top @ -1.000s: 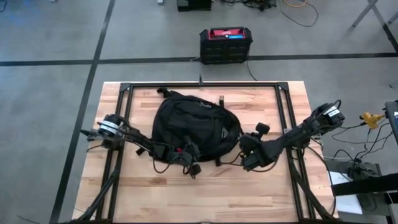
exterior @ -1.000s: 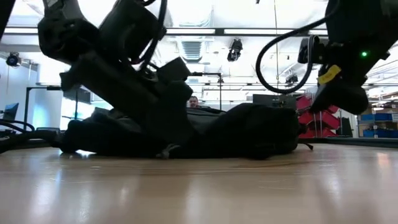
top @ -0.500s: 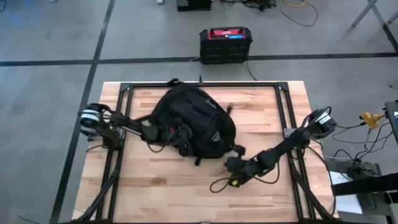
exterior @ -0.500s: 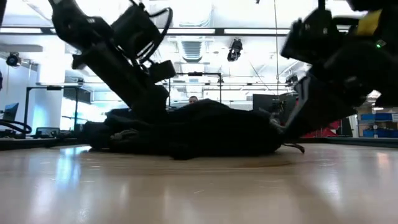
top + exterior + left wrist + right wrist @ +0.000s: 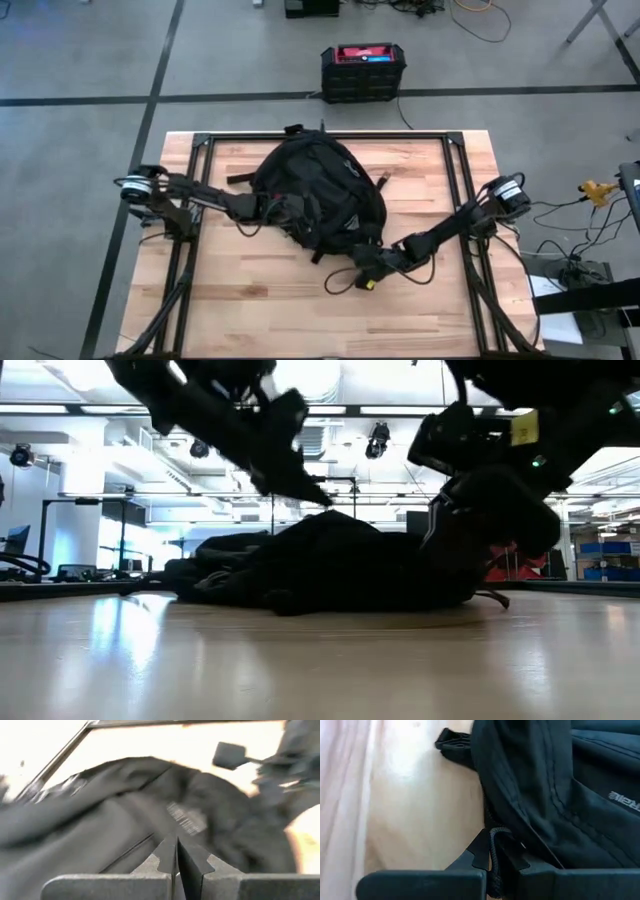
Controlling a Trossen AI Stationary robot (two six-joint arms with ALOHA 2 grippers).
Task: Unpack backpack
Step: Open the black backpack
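Note:
The black backpack (image 5: 320,190) lies flat on the middle of the wooden table, its small white logo (image 5: 623,800) showing in the right wrist view. My left gripper (image 5: 287,210) is shut at the pack's left side, tips against the dark fabric (image 5: 150,815). At the pack's near right corner, my right gripper (image 5: 364,266) is shut on a black cord (image 5: 493,851). A slack loop of my right arm's own cable is beside it. My left gripper has its shut fingertips (image 5: 170,851) at the backpack's fabric, coming slanting down from the table's left. Whether anything is pinched between them, I cannot tell. My right gripper pinches the black cord (image 5: 493,840) between its two fingers near their tips, low over the table, coming from the table's right. The cord runs back between the fingers, beside the backpack's edge (image 5: 520,810).
A black metal frame (image 5: 325,137) runs around the table top. A black buckle (image 5: 454,742) lies on the wood by the pack. A black-and-red box (image 5: 364,70) stands on the floor beyond the far edge. Bare wood lies along the near edge (image 5: 300,325).
The backpack has turned about and slid toward the far edge. My left gripper has gone with it toward the far edge. My right gripper has moved toward the table's left and near edge.

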